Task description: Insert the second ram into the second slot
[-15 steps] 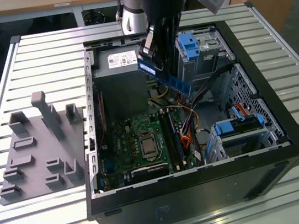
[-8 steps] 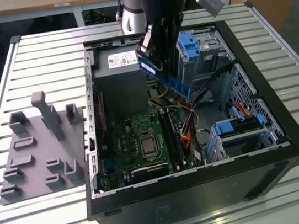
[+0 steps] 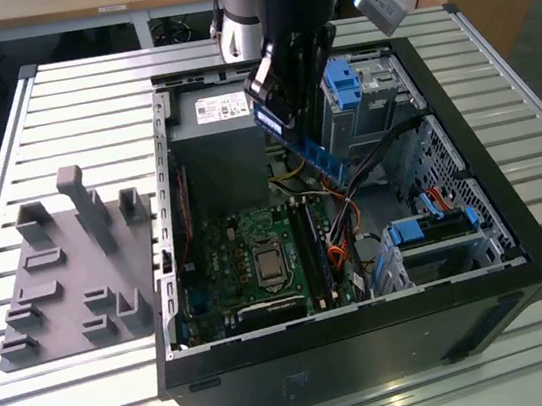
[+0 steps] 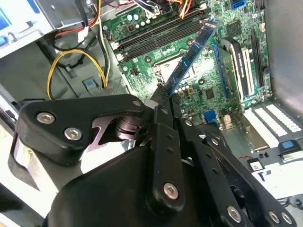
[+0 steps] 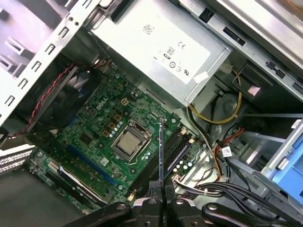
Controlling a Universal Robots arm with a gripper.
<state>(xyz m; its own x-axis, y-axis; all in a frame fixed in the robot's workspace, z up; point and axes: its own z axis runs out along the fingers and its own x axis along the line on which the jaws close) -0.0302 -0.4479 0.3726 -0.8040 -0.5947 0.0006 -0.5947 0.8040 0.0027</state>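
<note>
The end effector is clamped shut on one end of the second ram (a thin blue stick). It holds the stick tilted in the air inside the open computer case, over the green motherboard. The black memory slots lie below the stick, not touching it.

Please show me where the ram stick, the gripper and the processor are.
ram stick [image 4: 189, 54], second wrist view, middle of the board.
gripper [image 5: 160, 188], first wrist view, between its jaw tips.
processor [image 5: 127, 142], first wrist view, centre of its metal lid.

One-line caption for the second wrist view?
Gripper holding the second ram tilted above the motherboard memory slots.
</note>
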